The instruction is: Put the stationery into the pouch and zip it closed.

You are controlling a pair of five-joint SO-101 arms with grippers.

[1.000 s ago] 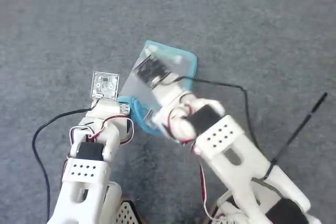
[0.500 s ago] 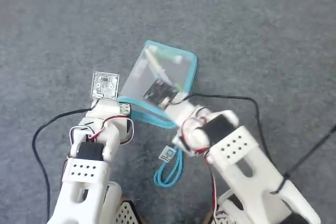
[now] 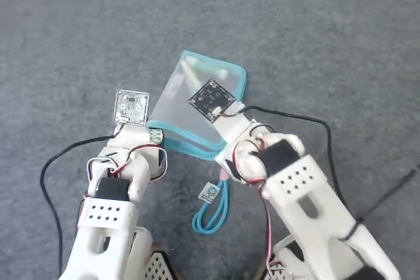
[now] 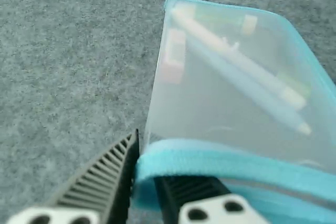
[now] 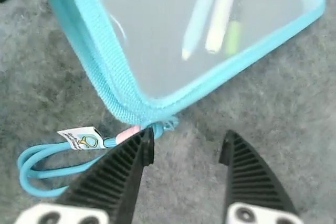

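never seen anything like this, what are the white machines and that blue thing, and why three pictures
These are two small robot arms side by side on a grey table, each ending in a two-fingered gripper. One picture looks down from above; the other two come from cameras on the arms' wrists. The blue thing is a clear pouch with pens inside and a blue cord at its corner. The left gripper pinches the pouch's zip edge. The right gripper is open beside that corner, holding nothing.
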